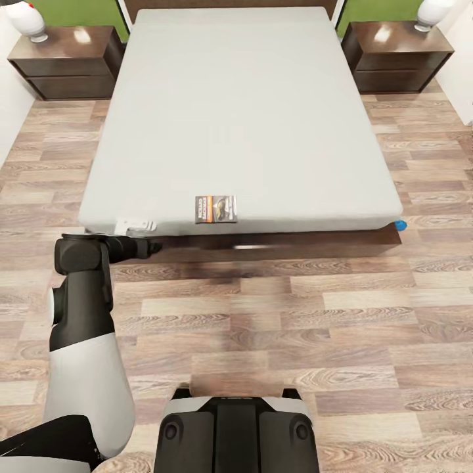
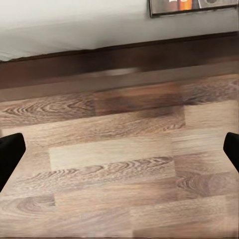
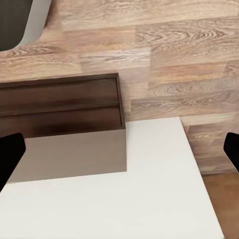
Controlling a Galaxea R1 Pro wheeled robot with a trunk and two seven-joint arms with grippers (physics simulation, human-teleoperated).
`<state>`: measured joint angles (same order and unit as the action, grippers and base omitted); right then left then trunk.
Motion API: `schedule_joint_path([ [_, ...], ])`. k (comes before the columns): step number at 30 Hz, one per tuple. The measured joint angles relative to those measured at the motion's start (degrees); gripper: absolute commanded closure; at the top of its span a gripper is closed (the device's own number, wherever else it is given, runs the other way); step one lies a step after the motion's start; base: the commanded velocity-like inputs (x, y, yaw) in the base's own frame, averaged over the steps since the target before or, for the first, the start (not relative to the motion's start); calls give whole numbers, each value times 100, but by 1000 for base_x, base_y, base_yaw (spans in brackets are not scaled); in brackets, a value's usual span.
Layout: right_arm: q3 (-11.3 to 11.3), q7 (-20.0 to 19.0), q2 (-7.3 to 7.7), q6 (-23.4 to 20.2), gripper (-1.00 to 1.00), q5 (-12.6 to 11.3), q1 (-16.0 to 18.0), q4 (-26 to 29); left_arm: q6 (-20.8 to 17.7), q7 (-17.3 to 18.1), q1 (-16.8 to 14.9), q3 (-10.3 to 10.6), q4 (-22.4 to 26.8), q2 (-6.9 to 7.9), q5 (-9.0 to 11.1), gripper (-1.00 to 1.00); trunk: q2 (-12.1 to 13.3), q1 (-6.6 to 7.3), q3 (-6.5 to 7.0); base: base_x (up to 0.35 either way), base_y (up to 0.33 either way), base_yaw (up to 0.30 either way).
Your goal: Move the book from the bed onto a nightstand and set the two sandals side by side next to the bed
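Head view has the book (image 1: 215, 209) lying flat at the near edge of the bed (image 1: 249, 112), long side along that edge, just right of the left gripper (image 1: 155, 247), so that arm's closer. Its fingers (image 2: 10, 154) are spread wide with nothing in them. Cover reads "RICHARD". Blue sandal (image 1: 400, 225) peeks out at the bed's right corner.

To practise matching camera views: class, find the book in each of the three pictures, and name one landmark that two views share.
Head view: the book lies on the bed near its foot edge, left of centre.
Left wrist view: the book is cut off by the picture's upper edge, on the mattress.
Right wrist view: not in it.
Shared landmark: the dark bed frame below the book.
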<state>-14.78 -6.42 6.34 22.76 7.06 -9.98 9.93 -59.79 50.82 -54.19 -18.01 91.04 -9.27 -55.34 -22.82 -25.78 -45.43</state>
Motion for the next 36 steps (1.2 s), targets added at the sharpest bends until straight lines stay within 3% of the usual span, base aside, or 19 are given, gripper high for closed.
schedule_joint_path([
  [6, 0, 5, -3, 0, -100, 0, 0, 3, 1, -3, 219, -6, -23, 63, 24, -100, 0, 2, 0, -165, 0, 0],
  [10, 0, 5, -7, -1, -100, 0, 0, 10, 1, -33, 848, -20, -60, 158, 68, -100, -1, 3, -1, -42, 0, 0],
  [13, 4, 8, -10, -5, -100, 3, 2, 18, 189, -60, 1272, -83, -73, 184, 215, -100, -1, 4, -1, -18, 0, 0],
  [14, 6, 11, -10, -9, -100, 7, 4, 19, 368, -100, 1550, -280, -78, 196, 393, -100, 0, 4, -1, -10, 0, 0],
  [15, 6, 13, -10, -13, -100, 9, 5, 19, 369, -101, 1576, -288, -77, 194, 421, -100, -1, 4, -1, -8, 0, 0],
  [16, 7, 13, -8, -17, -100, 11, 6, 19, 569, -149, 1837, -570, -82, 202, 647, -100, 0, 4, -1, -6, 0, 0],
  [17, 7, 14, -6, -21, -100, 12, 7, 18, 677, -171, 1984, -727, -86, 204, 808, -100, -1, 4, -1, -5, 0, 0],
  [20, 8, 17, -3, -31, -100, 15, 8, 18, 1026, -214, 2287, -1104, -163, 210, 1216, -100, -1, 4, -1, -3, 0, 0],
  [23, 6, 22, -6, -42, -100, 13, 8, 12, 1415, -301, 2497, -1390, -388, 227, 1495, -100, -1, 4, -1, -2, 0, 0],
  [29, 1, 25, -17, -50, -100, 2, 9, -36, 2568, -782, 2858, -2166, -843, 250, 1737, -100, -1, 4, -1, 0, 0, 0],
  [36, -9, 25, -26, -52, -100, -11, 9, -67, 4063, -1495, 3387, -2505, -1383, 260, 1783, -100, -1, 4, -1, 0, 0, 0],
])
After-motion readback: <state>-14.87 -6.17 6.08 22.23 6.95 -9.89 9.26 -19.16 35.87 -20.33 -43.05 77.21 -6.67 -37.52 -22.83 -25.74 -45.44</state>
